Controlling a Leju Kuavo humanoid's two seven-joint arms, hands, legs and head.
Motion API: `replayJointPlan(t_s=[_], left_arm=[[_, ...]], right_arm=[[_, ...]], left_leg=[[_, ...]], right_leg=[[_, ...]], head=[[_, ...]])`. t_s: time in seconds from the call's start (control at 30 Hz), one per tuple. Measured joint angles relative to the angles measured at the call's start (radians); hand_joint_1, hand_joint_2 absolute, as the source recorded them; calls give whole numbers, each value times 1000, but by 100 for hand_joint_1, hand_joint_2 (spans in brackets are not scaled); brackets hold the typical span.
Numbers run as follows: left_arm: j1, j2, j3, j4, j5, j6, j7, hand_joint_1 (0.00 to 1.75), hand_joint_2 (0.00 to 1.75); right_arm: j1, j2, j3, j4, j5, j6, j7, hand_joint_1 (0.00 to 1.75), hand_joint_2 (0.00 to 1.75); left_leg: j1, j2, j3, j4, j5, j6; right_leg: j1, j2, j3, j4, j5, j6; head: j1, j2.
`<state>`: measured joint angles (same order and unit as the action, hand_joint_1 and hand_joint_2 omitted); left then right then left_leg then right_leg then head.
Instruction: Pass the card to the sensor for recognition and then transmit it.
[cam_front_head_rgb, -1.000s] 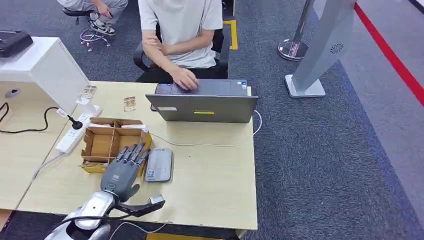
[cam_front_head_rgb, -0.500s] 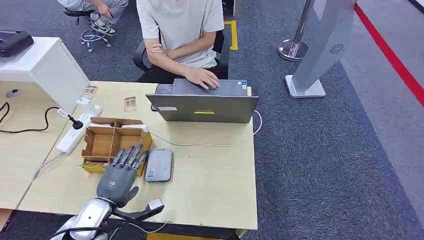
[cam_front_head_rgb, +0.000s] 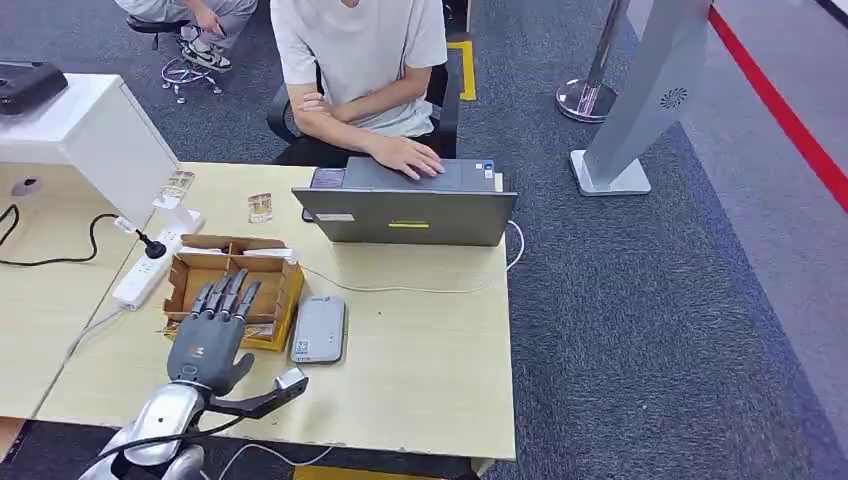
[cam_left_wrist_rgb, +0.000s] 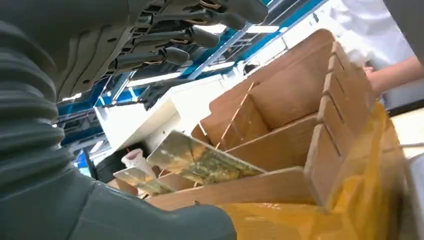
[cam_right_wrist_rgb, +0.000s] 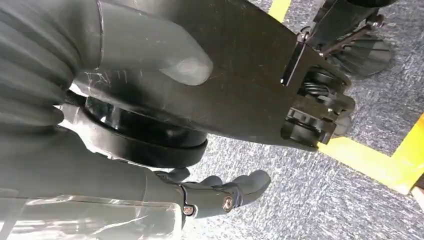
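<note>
My left hand (cam_front_head_rgb: 208, 335) hovers flat over the near part of a brown cardboard divider box (cam_front_head_rgb: 232, 244), fingers spread and holding nothing. In the left wrist view its fingers (cam_left_wrist_rgb: 165, 45) stretch above the box's compartments (cam_left_wrist_rgb: 300, 95), where a shiny card (cam_left_wrist_rgb: 200, 161) leans in the nearest slot with another card (cam_left_wrist_rgb: 137, 179) behind it. A grey card sensor (cam_front_head_rgb: 318, 330) lies flat on the table just right of the box. My right hand (cam_right_wrist_rgb: 225, 194) hangs over the carpet, fingers loose around nothing.
A person sits behind the table with a hand (cam_front_head_rgb: 405, 157) on an open laptop (cam_front_head_rgb: 405, 215). A white power strip (cam_front_head_rgb: 145, 270) and a white cabinet (cam_front_head_rgb: 90, 130) lie left of the box. Two loose cards (cam_front_head_rgb: 260, 207) rest near the table's far edge.
My left hand has slid left, from beside the sensor to over the cardboard box. The person's hand has shifted right along the laptop.
</note>
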<state>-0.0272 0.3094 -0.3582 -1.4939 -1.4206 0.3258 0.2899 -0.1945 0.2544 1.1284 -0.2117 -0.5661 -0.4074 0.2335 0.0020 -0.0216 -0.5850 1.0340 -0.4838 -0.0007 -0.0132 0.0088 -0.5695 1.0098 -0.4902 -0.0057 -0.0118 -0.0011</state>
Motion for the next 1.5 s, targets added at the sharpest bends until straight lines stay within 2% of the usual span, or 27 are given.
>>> replayJointPlan(t_s=[0.3,1.5], left_arm=[[-15,-15,17,28,7,-19,-8,0,175],[-35,-49,55,51,-10,-13,21,0,175]], right_arm=[[0,0,0,0,-8,-1,-3,0,175],[-3,1,0,0,-19,-5,7,0,175]], left_leg=[[0,0,0,0,0,0],[0,0,0,0,0,0]], right_leg=[[0,0,0,0,0,0],[0,0,0,0,0,0]], head=[[0,0],[0,0]])
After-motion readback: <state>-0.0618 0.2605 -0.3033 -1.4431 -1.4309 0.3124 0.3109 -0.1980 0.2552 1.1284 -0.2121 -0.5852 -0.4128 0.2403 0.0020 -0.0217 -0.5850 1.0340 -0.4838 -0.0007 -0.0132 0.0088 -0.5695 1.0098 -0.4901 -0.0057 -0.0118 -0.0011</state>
